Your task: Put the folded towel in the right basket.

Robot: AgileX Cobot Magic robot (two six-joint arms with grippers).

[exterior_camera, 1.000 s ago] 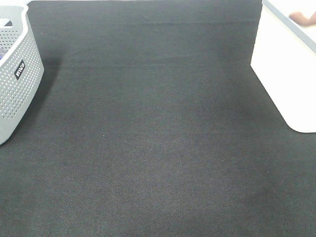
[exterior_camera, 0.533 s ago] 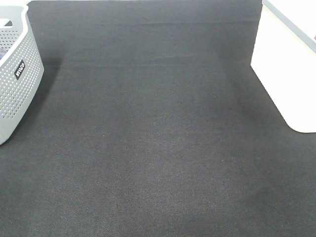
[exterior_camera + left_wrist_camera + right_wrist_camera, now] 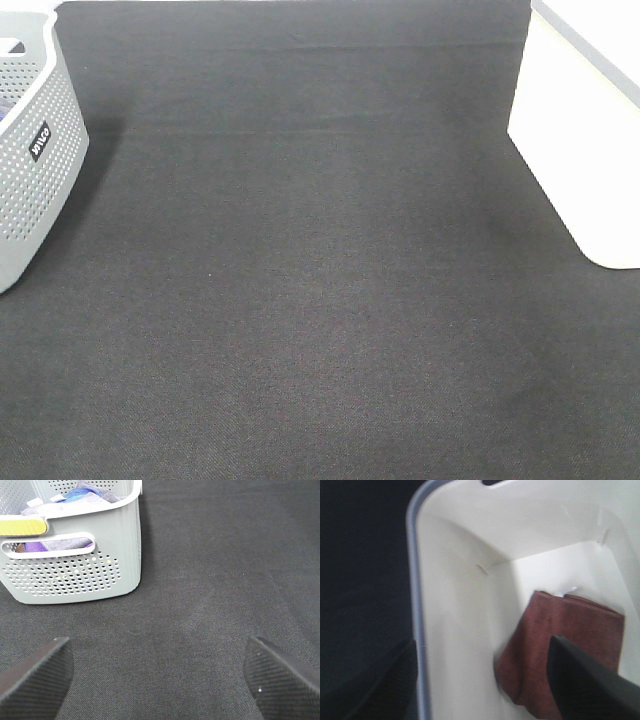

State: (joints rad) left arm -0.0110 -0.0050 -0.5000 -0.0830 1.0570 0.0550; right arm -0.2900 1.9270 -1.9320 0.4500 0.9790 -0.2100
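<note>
The towel lies in the white basket at two o'clock, right claw and left claw both spread wide and empty, so the job looks done.

Fuzzy cloth towel, smooth glossy plastic basket.

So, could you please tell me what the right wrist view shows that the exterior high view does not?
Only the right wrist view shows the towel, lying inside the white basket, and the open right gripper above it. Only the exterior high view shows the grey basket at its left edge; it sees the white basket from outside only, so the towel is hidden there. Both views show the white basket and the mat.
</note>
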